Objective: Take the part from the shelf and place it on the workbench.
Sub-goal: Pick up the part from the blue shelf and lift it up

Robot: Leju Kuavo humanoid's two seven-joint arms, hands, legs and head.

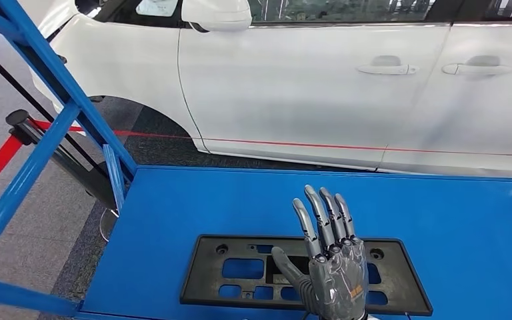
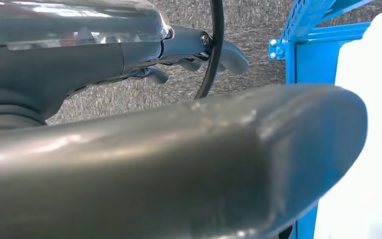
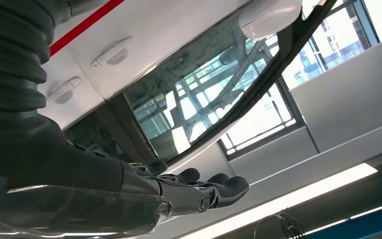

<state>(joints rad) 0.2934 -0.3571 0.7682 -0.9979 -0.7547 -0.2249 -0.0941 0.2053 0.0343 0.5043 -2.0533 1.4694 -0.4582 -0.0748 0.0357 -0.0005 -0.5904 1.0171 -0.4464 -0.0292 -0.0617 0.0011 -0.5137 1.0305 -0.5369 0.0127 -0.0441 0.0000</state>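
1. The one flat black plastic part with cut-outs lies on the blue surface, near its front edge; the right hand hangs over it, fingers spread, holding nothing. A careless withdrawal could drag it off.
2. Left wrist view: the left hand seems empty, though poorly seen.
3. Right wrist view: one white car.

Nothing readable is showing anywhere. A small orange mark is sitting on the back of the right hand, but it is coming through too blurred and small to make out.
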